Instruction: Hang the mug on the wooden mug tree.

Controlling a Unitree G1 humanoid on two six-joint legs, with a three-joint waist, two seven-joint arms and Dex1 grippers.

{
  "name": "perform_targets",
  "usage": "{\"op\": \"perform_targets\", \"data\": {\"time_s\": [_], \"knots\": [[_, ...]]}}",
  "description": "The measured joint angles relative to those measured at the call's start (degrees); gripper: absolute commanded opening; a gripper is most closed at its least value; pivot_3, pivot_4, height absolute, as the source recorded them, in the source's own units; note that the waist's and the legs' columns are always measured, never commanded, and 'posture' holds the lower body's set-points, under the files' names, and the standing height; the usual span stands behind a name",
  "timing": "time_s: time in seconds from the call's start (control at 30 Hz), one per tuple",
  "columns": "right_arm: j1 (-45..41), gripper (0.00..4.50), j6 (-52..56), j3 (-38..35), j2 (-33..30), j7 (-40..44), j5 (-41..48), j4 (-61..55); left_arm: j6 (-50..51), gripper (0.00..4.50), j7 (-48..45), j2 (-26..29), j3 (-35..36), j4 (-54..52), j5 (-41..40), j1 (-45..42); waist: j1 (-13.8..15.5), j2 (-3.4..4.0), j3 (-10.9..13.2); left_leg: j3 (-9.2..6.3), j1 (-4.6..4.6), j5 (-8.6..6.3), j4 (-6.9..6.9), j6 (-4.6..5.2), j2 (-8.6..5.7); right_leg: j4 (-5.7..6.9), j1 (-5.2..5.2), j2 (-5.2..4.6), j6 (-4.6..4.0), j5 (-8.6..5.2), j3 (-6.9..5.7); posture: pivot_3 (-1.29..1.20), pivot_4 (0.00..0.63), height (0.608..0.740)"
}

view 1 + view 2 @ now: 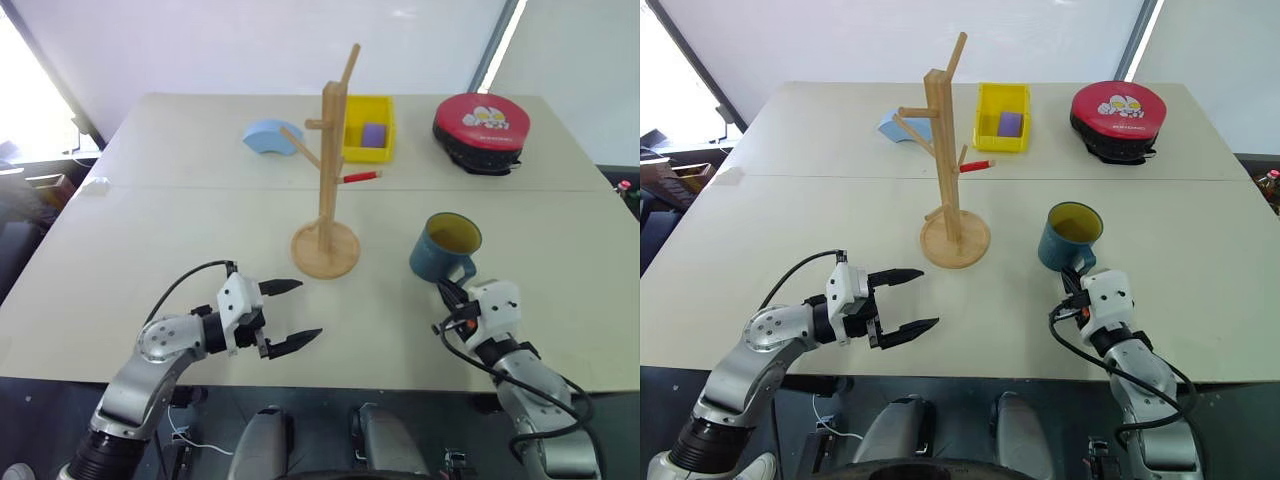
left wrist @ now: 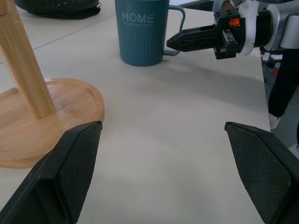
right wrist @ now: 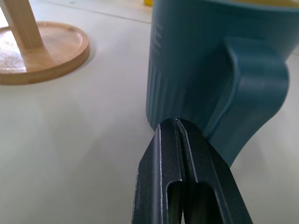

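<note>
From the head camera, a yellow bin [image 1: 368, 130] at the table's [image 1: 200, 230] far side holds a purple block [image 1: 373, 134], and the blue-grey mug [image 1: 445, 248] with its olive inside stands upright right of the wooden mug tree [image 1: 328, 180]. The left wrist camera shows "HOME" on the mug's ribbed wall, with the left gripper [image 1: 288, 315] spread wide and empty. In the right wrist camera, the right gripper [image 3: 180, 140] is pressed shut, empty, its tip by the handle's foot.

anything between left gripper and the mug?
No. Between the open left gripper and the mug there is just bare table, as the left wrist view shows. The wooden mug tree stands off to the side; the shut right gripper sits at the mug's handle.
</note>
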Motion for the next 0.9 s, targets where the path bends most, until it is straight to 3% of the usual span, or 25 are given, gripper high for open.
{"op": "perform_targets", "data": {"time_s": [0.2,0.4,0.6,0.9], "knots": [[-0.16,0.05,-1.22,-6.12,0.43,-2.69,0.86,2.84,-0.13,4.50,0.76,-0.79,-0.81,0.20,0.64,-0.11,0.00,0.00,0.00,0.02,0.00,0.00,0.01,0.00,-0.01,0.00,0.01,0.02,0.06,0.03,0.01,0.00,0.150,0.735],[0.86,0.05,-2.29,-7.21,0.34,-2.54,0.94,3.15,-1.01,4.50,1.75,-2.29,-1.70,0.80,1.24,-1.18,-0.07,0.02,-0.01,0.01,0.02,0.00,0.01,0.00,0.03,0.02,0.02,0.08,0.06,0.03,0.01,0.00,0.150,0.735],[3.75,2.94,-2.32,-6.69,0.85,-3.07,-0.32,2.39,-1.10,4.50,2.20,-3.14,-2.42,1.41,1.85,-1.56,-0.11,0.03,-0.01,0.01,0.02,0.00,0.04,0.00,0.06,0.02,0.03,0.24,0.05,0.03,0.06,0.00,0.150,0.735],[0.52,2.94,-1.14,-7.44,1.30,-5.81,-0.35,1.81,-1.24,4.50,2.10,-3.58,-3.10,1.96,1.83,-2.07,-0.07,0.04,-0.01,0.00,0.04,0.00,0.05,0.00,0.12,0.03,0.03,0.34,0.04,0.03,0.08,0.00,0.150,0.735]]}}
